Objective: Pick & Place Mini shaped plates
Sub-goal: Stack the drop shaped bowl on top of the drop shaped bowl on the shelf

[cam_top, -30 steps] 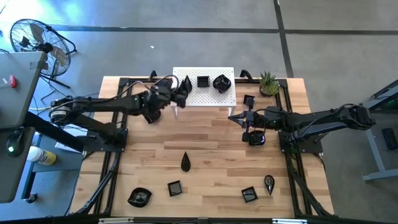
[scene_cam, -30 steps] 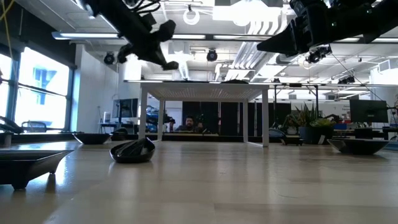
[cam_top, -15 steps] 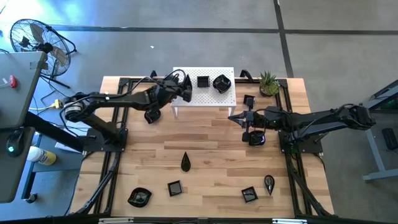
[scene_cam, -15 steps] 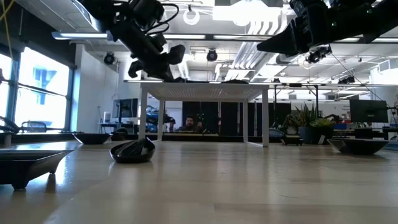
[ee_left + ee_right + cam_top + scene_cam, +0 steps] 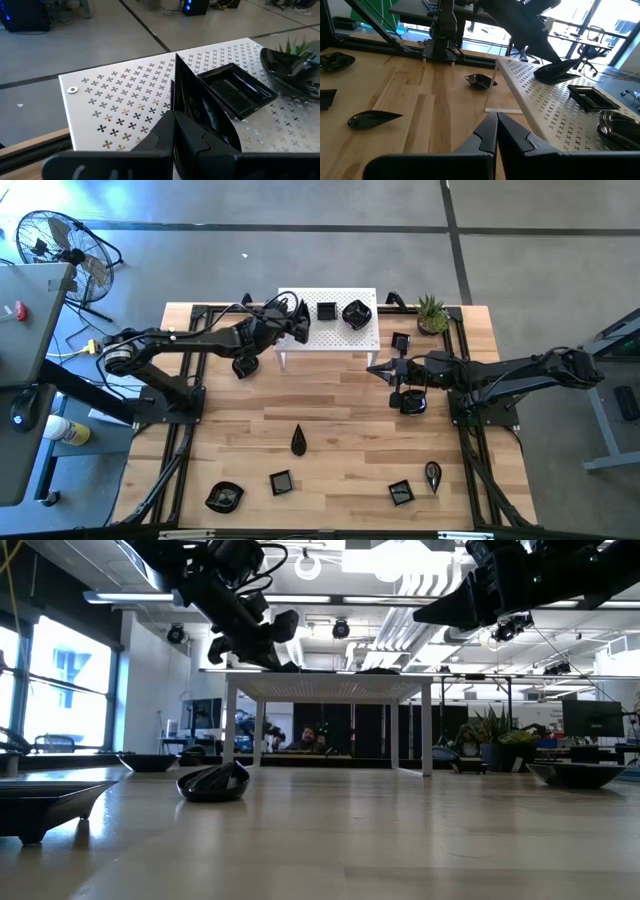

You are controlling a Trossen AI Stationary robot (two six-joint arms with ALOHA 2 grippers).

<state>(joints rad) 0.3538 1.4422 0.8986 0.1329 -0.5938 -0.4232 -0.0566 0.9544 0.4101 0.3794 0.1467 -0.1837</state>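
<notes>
A glossy black leaf-shaped plate [image 5: 200, 107] is held edge-up in the closed jaws of the left gripper [image 5: 297, 326], over the left end of the white perforated stand [image 5: 335, 335], beside a square plate [image 5: 235, 90]. The right gripper [image 5: 378, 369] is kept over the table [image 5: 340, 420] right of the stand, jaws shut on nothing.
</notes>
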